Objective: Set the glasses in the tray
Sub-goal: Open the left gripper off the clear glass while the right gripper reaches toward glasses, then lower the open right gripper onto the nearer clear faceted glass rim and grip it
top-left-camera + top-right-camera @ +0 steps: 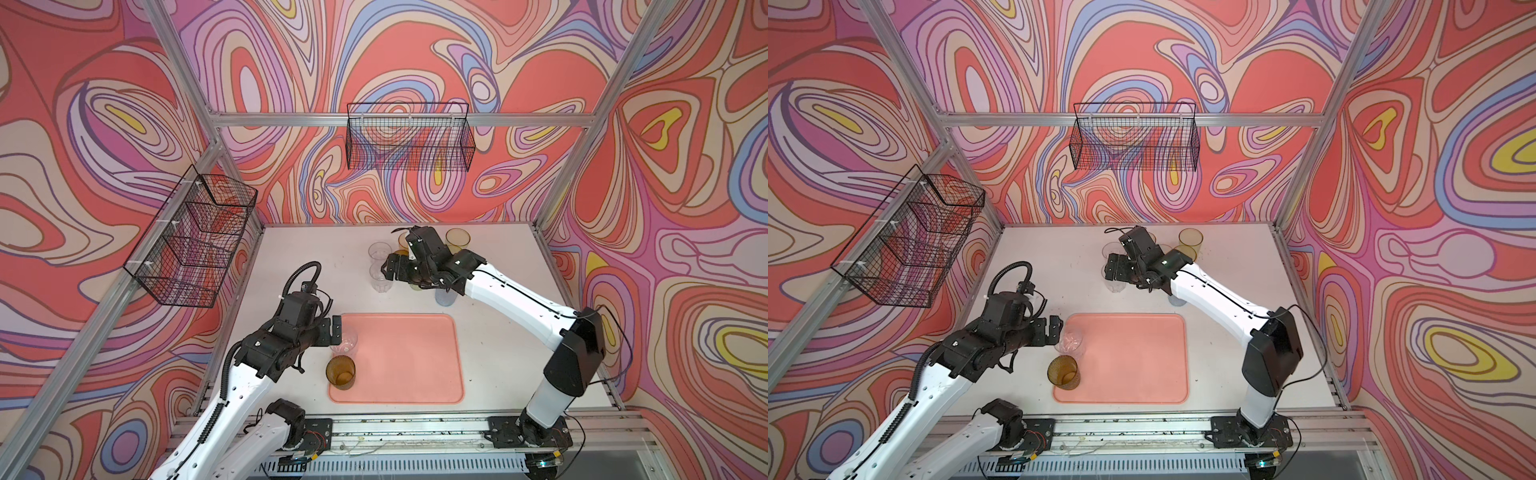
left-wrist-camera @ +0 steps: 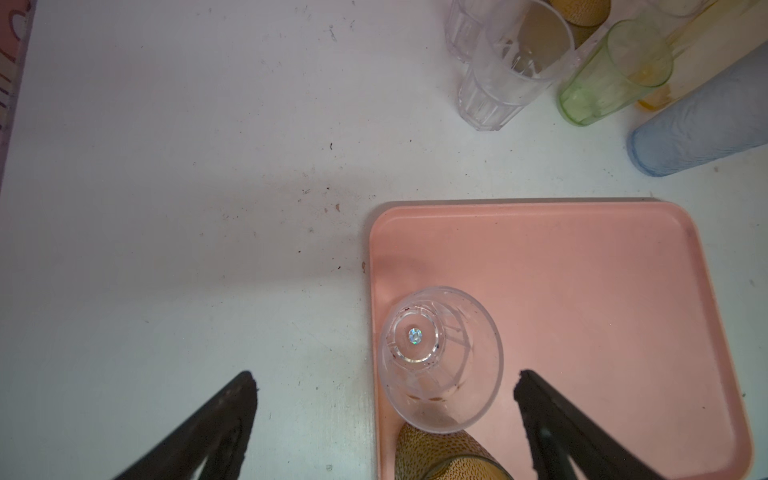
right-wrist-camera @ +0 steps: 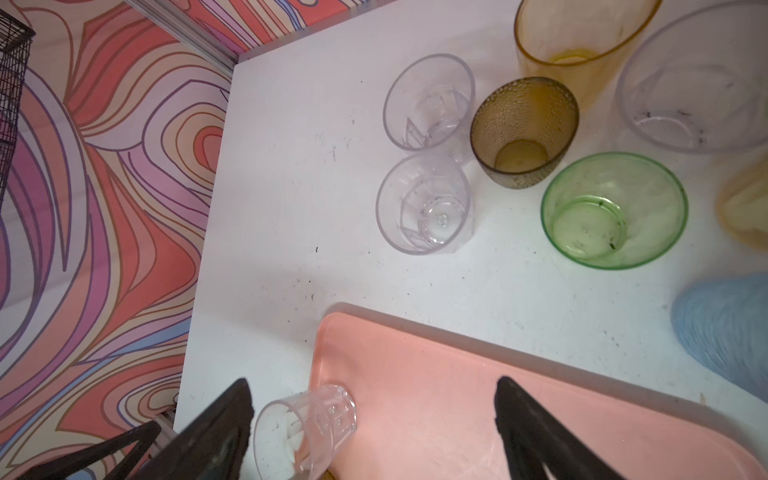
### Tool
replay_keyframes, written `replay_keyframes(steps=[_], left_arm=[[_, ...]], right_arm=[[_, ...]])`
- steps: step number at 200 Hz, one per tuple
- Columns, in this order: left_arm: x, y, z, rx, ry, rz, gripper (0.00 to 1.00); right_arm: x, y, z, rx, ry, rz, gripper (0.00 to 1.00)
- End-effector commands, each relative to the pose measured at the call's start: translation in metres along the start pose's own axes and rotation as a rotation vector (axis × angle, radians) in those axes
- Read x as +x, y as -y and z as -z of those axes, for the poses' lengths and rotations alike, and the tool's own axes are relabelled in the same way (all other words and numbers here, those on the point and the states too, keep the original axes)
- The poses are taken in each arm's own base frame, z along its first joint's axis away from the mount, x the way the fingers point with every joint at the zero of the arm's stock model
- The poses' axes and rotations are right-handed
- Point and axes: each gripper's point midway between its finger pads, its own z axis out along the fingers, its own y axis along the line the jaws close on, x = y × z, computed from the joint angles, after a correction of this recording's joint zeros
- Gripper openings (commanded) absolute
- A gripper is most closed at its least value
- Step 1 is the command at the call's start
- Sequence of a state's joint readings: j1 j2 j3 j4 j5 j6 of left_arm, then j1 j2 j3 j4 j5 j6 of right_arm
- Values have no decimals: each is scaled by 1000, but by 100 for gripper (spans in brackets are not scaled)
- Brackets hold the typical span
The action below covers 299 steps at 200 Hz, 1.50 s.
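Glasses (image 3: 615,212): most stand in a tight bunch at the back of the table (image 1: 332,249), mouths up, long axis vertical. Two are on the tray (image 1: 407,365) at its left edge: a clear glass (image 2: 440,357) and a brown glass (image 1: 340,373) right against it on the near side (touching or not, can't tell). Left gripper (image 2: 385,375) is released and empty, jaws wide. The clear glass sits between and just ahead of its fingertips, no contact visible. Right gripper (image 3: 372,379) is spread wide too, nothing in it, hanging above the bunch. Relation that matters: the bunch lies below and just ahead of the right gripper. It's well apart from the left one, which sits at the tray's left edge, so the right arm looks like the one for the next pick. Closest to its jaws is the clear pair (image 3: 424,203) on the bunch's open-table flank. The two stand right against each other, with a second brown glass (image 3: 523,133) just beside them. Likely need: drop straight down along the vertical axis to grip the nearer one. Risk is nudging its neighbours.
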<state>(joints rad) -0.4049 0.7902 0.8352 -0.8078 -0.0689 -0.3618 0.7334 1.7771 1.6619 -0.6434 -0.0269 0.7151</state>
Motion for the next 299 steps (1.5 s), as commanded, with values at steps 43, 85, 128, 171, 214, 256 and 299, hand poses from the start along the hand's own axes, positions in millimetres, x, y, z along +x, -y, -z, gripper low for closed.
replay_keyframes(steps=[43, 85, 128, 171, 214, 256, 299], left_arm=[[-17, 27, 19, 162, 71, 21, 100], [-22, 29, 25, 176, 86, 63, 100], [-23, 38, 27, 231, 77, 125, 100], [-25, 43, 29, 260, 72, 149, 100], [-28, 47, 30, 283, 78, 170, 100], [-24, 51, 26, 294, 38, 191, 100], [-22, 52, 22, 299, 24, 193, 100]], right_arm=[[-11, 11, -56, 33, -69, -35, 80], [-11, 26, -81, 68, -89, -63, 64], [-11, 40, -103, 80, -114, -113, 54], [-12, 56, -111, 151, -108, -119, 50], [-7, 67, -114, 198, -117, -114, 47], [-1, 75, -122, 217, -129, -113, 40], [3, 77, -128, 215, -140, -119, 33]])
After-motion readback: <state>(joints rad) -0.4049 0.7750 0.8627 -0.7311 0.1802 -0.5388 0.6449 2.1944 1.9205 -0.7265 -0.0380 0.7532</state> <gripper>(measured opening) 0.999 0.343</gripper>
